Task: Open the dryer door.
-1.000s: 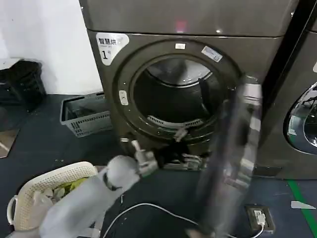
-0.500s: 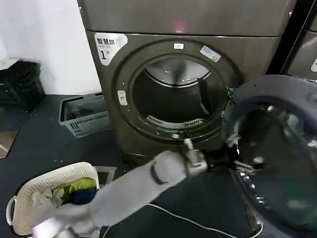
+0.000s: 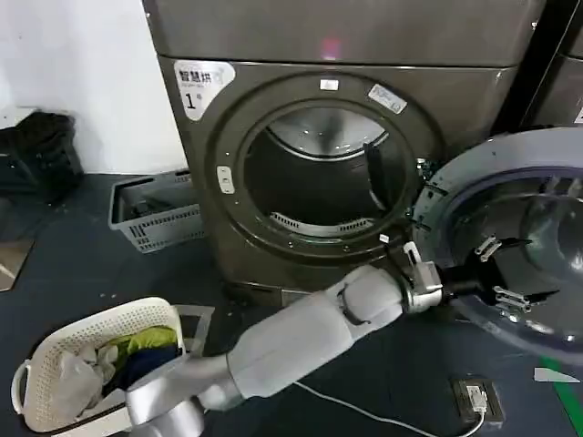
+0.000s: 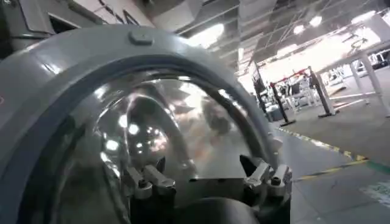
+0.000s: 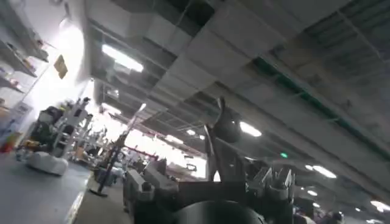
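At the right of the head view, the dryer door (image 3: 524,246) stands swung fully open on its hinge at the right side of the drum opening, its grey plastic inner side turned toward the camera and its round face roughly parallel to the front of the dryer (image 3: 273,100). The door is circular, so no long axis can be given; its domed glass centre bulges outward toward the viewer. The dryer is a dark grey-brown front loader with a white label bearing Chinese characters and a "1" at its upper left; the drum mouth is exposed.

The left arm reaches across the front of the machine from lower left, and the left gripper (image 3: 496,273) sits directly against the inner face of the door, over the lower left part of the glass dome. Its fingers (image 3: 487,248) are spread apart, one above and one below, holding nothing. From the left wrist view, the door's grey rim (image 4: 73,67) arches over the clear dome, with the two fingertips (image 4: 149,179) parted just before it.

The right gripper (image 5: 210,182) points upward toward a ceiling; its closure cannot be told.

A white laundry basket (image 3: 55,350) with clothes stands at lower left, and a grey crate (image 3: 159,214) beside the dryer.
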`<move>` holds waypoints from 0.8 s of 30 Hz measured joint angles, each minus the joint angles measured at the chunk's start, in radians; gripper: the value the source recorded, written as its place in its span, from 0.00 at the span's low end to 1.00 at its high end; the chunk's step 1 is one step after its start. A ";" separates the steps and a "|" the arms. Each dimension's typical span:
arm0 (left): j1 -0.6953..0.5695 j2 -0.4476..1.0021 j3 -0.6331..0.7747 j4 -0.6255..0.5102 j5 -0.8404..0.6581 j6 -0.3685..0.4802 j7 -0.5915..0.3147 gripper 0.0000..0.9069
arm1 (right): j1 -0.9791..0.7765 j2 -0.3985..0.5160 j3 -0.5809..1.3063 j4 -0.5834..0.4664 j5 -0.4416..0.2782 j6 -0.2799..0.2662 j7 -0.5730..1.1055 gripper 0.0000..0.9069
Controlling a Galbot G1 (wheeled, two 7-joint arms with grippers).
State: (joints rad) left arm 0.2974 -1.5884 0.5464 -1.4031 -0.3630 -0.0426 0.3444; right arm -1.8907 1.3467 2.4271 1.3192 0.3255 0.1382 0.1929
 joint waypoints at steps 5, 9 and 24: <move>0.028 0.037 -0.008 -0.046 -0.006 0.021 0.009 1.00 | 0.013 0.004 -0.015 0.000 0.007 -0.019 -0.009 1.00; 0.069 0.106 -0.028 -0.142 -0.013 0.033 0.017 1.00 | 0.021 0.012 -0.033 0.019 0.021 -0.019 -0.035 1.00; 0.285 0.576 -0.186 -0.511 0.031 -0.030 -0.005 1.00 | 0.054 0.023 -0.090 0.106 0.047 -0.045 -0.049 1.00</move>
State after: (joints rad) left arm 0.5820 -1.0123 0.3604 -1.9141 -0.3323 -0.0728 0.3398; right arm -1.8365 1.3692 2.3372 1.4249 0.3724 0.0931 0.1437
